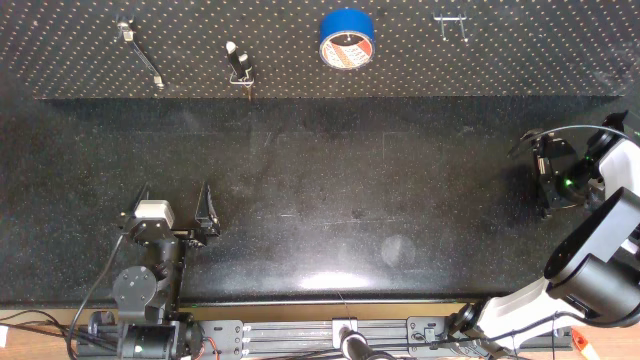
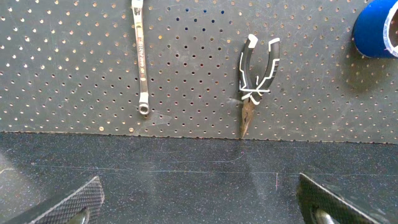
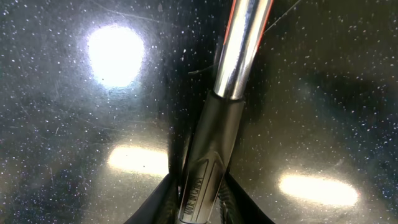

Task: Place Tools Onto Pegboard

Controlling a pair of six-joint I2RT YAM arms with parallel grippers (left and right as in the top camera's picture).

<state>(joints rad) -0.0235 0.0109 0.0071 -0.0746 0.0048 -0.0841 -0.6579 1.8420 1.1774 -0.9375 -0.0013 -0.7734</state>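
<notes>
While your right gripper [image 1: 556, 176] sits at the far right of the black table [image 1: 350, 180], well short of the pegboard [image 1: 500, 60], its fingers are pinched on a tool [image 3: 230, 74]. They hold it by the dark grip, and the shiny steel shaft runs out from them with the speckled table behind it. You cannot tell what kind of tool it is.

Your left gripper [image 1: 175, 205] is low at the near left of the table, its fingers spread wide with nothing between them, facing the board.

On the board you have a wrench [image 2: 141, 59] hanging at the left, pliers [image 2: 255, 81] beside it with their nose pointing down, a blue roll of tape [image 1: 347, 40] near the middle, and a bare metal hook [image 1: 452, 25] further right.
</notes>
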